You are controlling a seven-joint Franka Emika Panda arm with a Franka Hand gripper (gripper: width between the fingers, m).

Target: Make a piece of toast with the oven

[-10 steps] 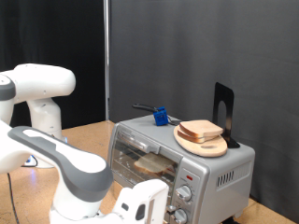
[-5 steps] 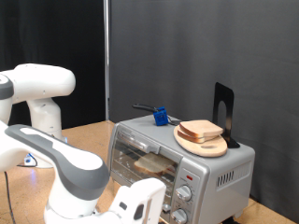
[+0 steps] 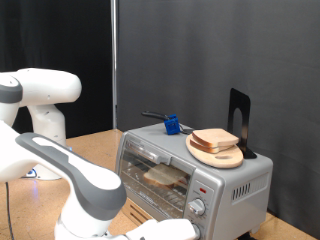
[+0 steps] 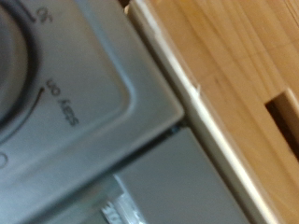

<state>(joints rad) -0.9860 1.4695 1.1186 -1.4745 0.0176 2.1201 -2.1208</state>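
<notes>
The silver oven (image 3: 240,178) stands on the wooden table at the exterior view's lower right, its glass door shut. One slice of toast (image 3: 163,177) lies on the rack inside, seen through the glass. Two more pale slices rest on a round wooden plate (image 3: 222,157) on the oven's roof. My gripper's white hand (image 3: 165,232) sits at the exterior view's bottom edge, just in front of and below the oven's knobs (image 3: 206,187); its fingers are out of sight. The wrist view shows the oven's grey control panel (image 4: 84,103) very close, printed "stay on" beside a dial.
A small blue object (image 3: 172,125) with a dark handle lies on the oven's roof, and a black upright bracket (image 3: 239,118) stands behind the plate. The arm's white base (image 3: 45,100) is at the exterior view's left. A slotted wooden board borders the oven in the wrist view.
My hand has dropped lower, towards the exterior view's bottom edge, partly covering the oven's lower knob. The arm's elbow has swung closer to the camera. Toast and plate have not moved.
</notes>
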